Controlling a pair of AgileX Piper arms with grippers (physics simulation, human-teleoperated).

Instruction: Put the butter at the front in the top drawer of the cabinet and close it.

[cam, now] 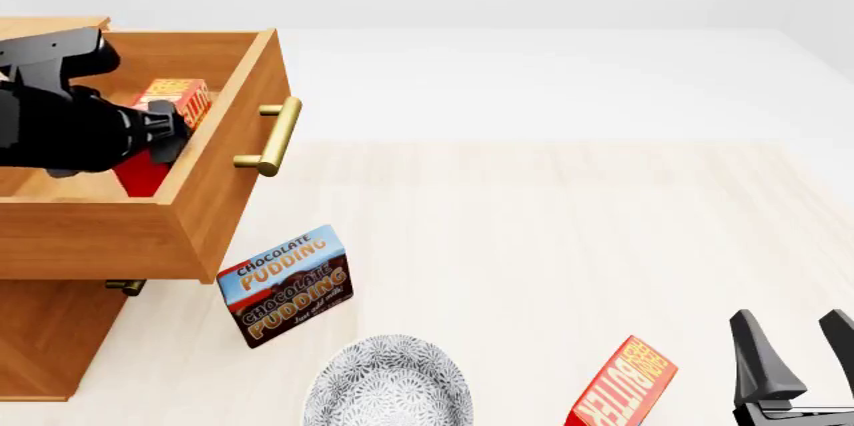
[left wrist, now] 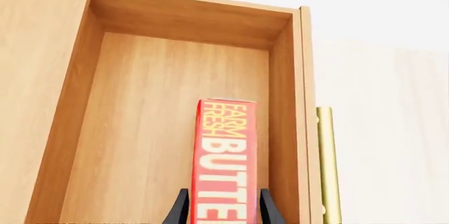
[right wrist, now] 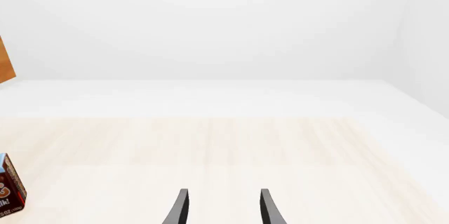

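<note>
**Butter let go in the open top drawer**

In the left wrist view, our left gripper [left wrist: 223,205] has its two dark fingers [left wrist: 176,208] open on either side of the butter [left wrist: 224,155], a red box with yellow lettering that juts out straight ahead of the fingertips. Beyond the box lies the bare wooden floor of the top drawer [left wrist: 154,129], whose walls frame the box on all sides. The brass handle [left wrist: 327,161] runs along the outside of the drawer's front panel, just beside the released box but apart from it.

In the front view, our left arm reaches into the pulled-out drawer [cam: 214,186] of the cabinet [cam: 54,331]; the gripper [cam: 171,126] is inside the drawer walls with the butter [cam: 176,101] at its tip, partly hidden by the arm. The handle [cam: 274,136] sticks out past the gripper, toward the open table [cam: 561,226]. Below the drawer front a pudding box [cam: 284,286] stands tilted, a patterned plate [cam: 387,386] is nearer us, and a second butter box [cam: 625,386] leans just beside our right gripper [cam: 798,351], not touching it. That gripper's fingers are spread with nothing between them.

In the right wrist view, the right gripper [right wrist: 223,205] shows the same parted, empty fingers [right wrist: 180,208] over bare table [right wrist: 224,145]. The pudding box [right wrist: 10,187] sits well off to one side, at the frame's edge.
</note>
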